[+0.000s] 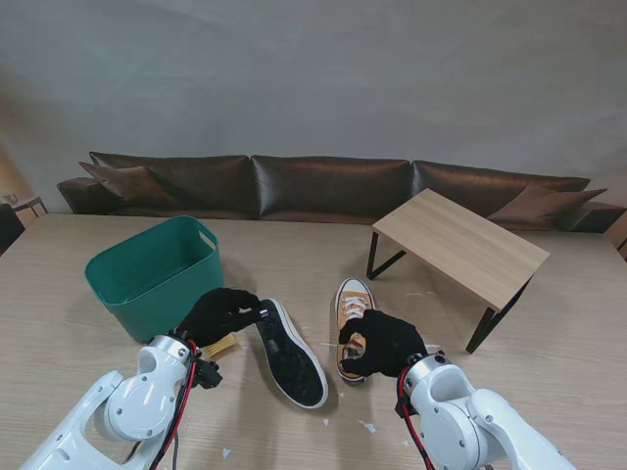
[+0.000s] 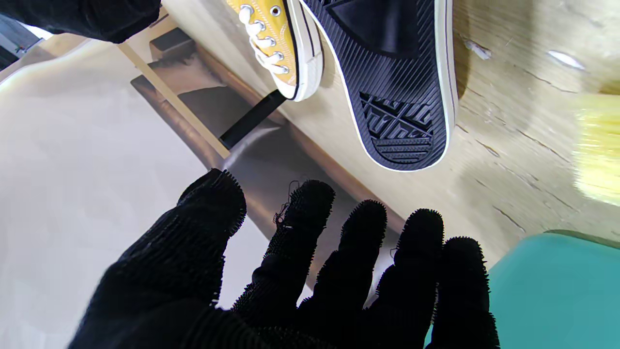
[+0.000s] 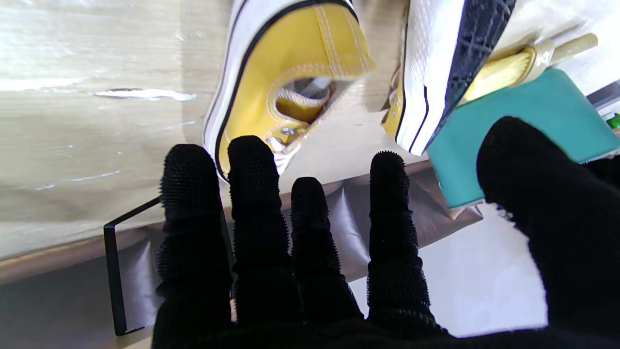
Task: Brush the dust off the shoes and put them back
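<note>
Wooden table holds both shoes between spread, empty hands: left hand beside the tipped shoe, right hand over the upright shoe; brushing looks unstarted, next grab the upright shoe

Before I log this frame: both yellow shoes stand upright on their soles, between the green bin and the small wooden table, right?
Not quite. Only the right shoe stands upright; the left shoe lies tipped with its black sole showing, as the stand view shows. Both do sit between the green bin and small wooden table.
</note>
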### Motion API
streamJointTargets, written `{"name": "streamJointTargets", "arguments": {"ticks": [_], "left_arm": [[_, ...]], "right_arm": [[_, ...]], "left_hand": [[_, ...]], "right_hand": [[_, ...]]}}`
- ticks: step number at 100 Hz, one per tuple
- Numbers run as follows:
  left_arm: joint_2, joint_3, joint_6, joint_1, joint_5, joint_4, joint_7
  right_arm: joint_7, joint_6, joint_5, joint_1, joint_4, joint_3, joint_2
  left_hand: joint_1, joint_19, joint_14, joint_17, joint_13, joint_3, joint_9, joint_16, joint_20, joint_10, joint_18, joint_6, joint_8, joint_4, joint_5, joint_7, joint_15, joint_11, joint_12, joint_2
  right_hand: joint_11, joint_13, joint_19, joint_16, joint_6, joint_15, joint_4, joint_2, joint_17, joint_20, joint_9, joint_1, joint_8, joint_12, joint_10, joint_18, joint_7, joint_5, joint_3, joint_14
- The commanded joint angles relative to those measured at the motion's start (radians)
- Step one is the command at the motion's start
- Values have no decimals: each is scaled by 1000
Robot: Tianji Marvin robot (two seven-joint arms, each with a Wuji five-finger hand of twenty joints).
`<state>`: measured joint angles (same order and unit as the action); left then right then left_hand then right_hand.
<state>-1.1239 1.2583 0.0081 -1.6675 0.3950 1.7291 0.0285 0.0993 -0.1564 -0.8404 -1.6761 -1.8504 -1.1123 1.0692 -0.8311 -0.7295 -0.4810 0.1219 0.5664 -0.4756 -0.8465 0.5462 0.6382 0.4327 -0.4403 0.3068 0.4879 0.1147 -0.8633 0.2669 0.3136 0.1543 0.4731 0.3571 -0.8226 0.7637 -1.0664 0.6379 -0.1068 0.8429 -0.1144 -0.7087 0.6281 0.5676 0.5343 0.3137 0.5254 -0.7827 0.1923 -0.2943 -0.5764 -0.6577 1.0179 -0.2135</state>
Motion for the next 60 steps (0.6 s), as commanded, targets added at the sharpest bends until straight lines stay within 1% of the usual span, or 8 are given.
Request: {"name": "streamJointTargets", "arguments": {"ticks": [1, 23, 42, 52, 60], "left_arm": [[-5, 1, 6, -8, 1, 6, -16], [-4, -3, 10, -2, -6, 4, -25], [-3, -8, 10, 5, -11, -3, -31], [-3, -11, 14, 8, -15, -5, -35], [-2, -13, 16, 11, -16, -7, -39]], "right_arm": [[15, 8, -19, -17, 25, 5, -4], [8, 11, -51, -8, 74, 22, -8], [-12, -8, -75, 18, 116, 51, -8], [-28, -15, -71, 34, 146, 72, -6], [-57, -15, -75, 46, 178, 93, -3]], "left_hand": [[-11, 23, -14, -18, -18, 18, 14, -3, 19, -4, 8, -14, -1, -38, -1, -9, -17, -4, -7, -39], [-11, 30, -14, -19, -20, 21, 18, -2, 24, -8, 10, -17, -1, -38, 3, -11, -19, -5, -8, -40], [-12, 33, -14, -18, -19, 22, 17, -1, 28, -5, 10, -15, -1, -38, 1, -10, -19, -4, -8, -41], [-12, 34, -14, -18, -20, 24, 17, -1, 30, -4, 10, -15, -1, -38, 2, -10, -19, -4, -8, -42], [-13, 35, -15, -18, -20, 24, 18, -1, 31, -3, 10, -14, -1, -39, 2, -10, -19, -5, -8, -43]], "right_hand": [[-19, -17, 18, 15, -29, 21, 1, -52, -365, 30, -54, 18, 15, -27, -25, 21, 16, -9, 31, 20], [-34, -13, 13, 21, -17, 36, -6, -50, -354, 40, -56, 7, 17, -43, -28, 23, 34, 25, 22, 22], [-42, 15, 0, 20, 23, 42, -7, -48, -333, 46, -21, 10, 23, -46, -35, 20, 32, 49, 20, 23], [-49, 48, -17, 17, 42, 46, -8, -59, -308, 49, 27, 22, 42, -45, -41, 13, -9, 19, 37, 24], [-58, 100, -45, 15, 59, 59, -14, -80, -268, 51, 98, 32, 79, -43, -56, 6, -80, -23, 67, 28]]}}
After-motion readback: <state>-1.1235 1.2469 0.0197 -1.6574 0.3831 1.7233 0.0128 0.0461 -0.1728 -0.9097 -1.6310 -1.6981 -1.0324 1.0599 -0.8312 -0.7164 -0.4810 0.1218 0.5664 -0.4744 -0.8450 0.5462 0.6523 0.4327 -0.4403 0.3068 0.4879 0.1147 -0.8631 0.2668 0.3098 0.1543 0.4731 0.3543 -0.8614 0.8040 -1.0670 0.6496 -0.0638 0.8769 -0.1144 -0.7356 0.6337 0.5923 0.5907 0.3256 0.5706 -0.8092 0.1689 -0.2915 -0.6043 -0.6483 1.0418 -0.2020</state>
